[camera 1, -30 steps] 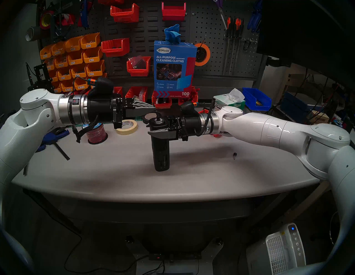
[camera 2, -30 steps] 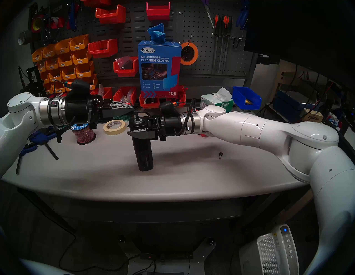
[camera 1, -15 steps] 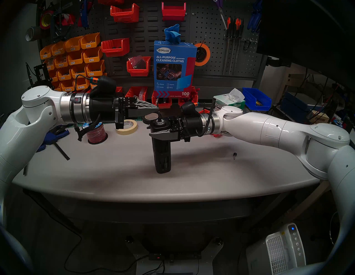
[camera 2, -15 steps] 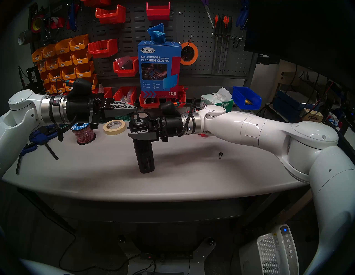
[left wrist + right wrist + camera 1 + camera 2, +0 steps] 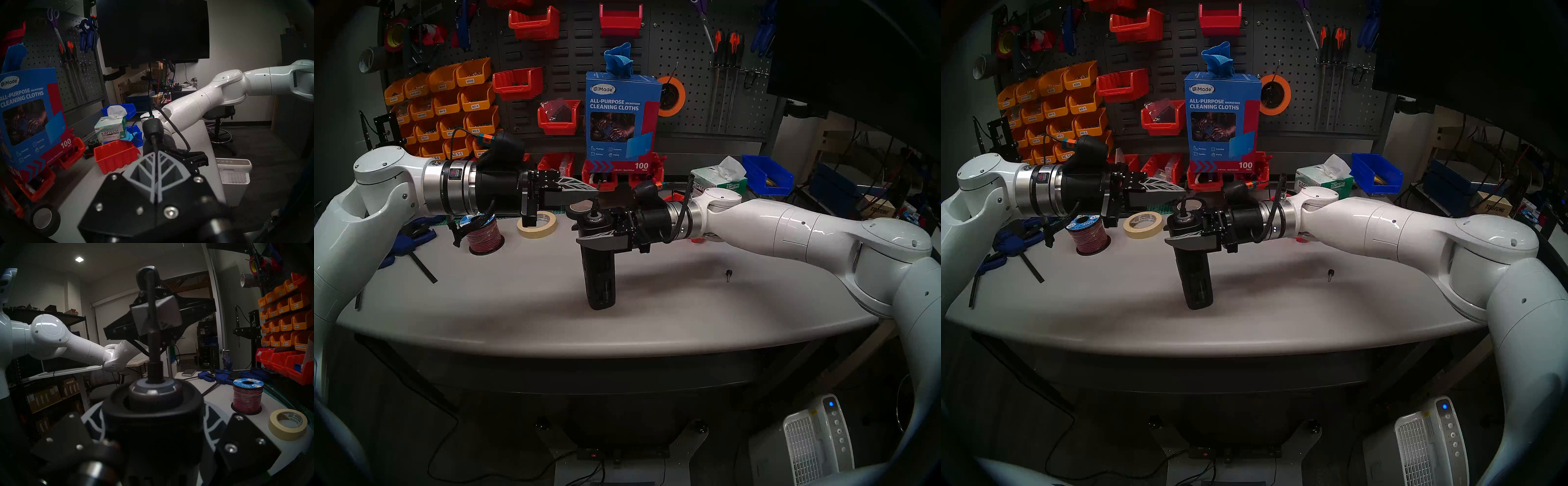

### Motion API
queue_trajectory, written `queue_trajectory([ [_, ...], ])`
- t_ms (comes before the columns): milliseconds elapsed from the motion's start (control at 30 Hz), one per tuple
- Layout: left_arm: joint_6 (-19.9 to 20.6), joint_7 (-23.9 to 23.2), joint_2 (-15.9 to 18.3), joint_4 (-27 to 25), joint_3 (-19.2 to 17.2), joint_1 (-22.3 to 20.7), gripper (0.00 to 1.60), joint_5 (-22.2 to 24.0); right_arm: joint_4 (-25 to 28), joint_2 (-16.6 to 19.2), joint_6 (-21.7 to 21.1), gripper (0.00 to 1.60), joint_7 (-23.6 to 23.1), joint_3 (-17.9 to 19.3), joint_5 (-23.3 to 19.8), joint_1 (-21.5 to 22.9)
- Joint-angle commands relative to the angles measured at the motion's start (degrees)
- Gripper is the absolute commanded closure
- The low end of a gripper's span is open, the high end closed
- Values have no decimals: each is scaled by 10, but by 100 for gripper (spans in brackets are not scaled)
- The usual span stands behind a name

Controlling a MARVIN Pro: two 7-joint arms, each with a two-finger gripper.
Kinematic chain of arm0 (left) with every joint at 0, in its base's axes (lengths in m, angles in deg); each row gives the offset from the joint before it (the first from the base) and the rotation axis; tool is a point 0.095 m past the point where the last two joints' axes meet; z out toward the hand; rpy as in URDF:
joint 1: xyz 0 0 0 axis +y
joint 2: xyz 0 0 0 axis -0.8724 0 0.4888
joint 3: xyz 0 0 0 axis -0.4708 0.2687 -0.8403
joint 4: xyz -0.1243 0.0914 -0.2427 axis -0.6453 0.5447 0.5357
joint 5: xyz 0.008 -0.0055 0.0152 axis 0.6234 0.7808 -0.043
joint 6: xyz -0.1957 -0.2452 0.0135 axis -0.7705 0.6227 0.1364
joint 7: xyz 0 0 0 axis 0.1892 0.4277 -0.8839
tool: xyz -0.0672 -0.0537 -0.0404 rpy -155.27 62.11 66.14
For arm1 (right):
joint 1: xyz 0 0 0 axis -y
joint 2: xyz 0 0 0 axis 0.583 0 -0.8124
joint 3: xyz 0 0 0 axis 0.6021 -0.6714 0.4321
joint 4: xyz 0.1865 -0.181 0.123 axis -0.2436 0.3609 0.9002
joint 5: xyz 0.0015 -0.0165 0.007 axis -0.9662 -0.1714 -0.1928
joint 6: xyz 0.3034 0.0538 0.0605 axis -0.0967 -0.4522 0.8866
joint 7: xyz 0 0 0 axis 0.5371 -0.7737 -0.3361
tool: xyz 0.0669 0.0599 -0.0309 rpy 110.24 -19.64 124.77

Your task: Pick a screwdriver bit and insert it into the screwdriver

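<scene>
Grey counter (image 5: 653,315), pegboard wall behind: one screwdriver (image 5: 600,271) clenched by right end effector (image 5: 585,228); left end effector (image 5: 155,167) pinches one screwdriver bit (image 5: 152,324); two tape rolls beside screwdriver.

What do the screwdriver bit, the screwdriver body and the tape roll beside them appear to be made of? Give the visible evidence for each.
Screwdriver bit: probably steel with a dark, dull finish; a thin, straight rod with faint sheen.
Screwdriver: likely matte black moulded plastic with slotted sides; the ring round its socket looks like silvery metal.
Masking tape roll: cream crepe paper, matte, on what seems a printed cardboard core.
</scene>
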Motion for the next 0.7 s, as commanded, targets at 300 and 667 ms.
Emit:
queue_trajectory([
  [300,-19,11,16,-10,-43,32,160,15,-1,0,-1,127,-5,12,-4,16],
  [667,-26,7,24,-19,-55,51,160,22,-3,-3,-3,129,-11,13,-4,17],
])
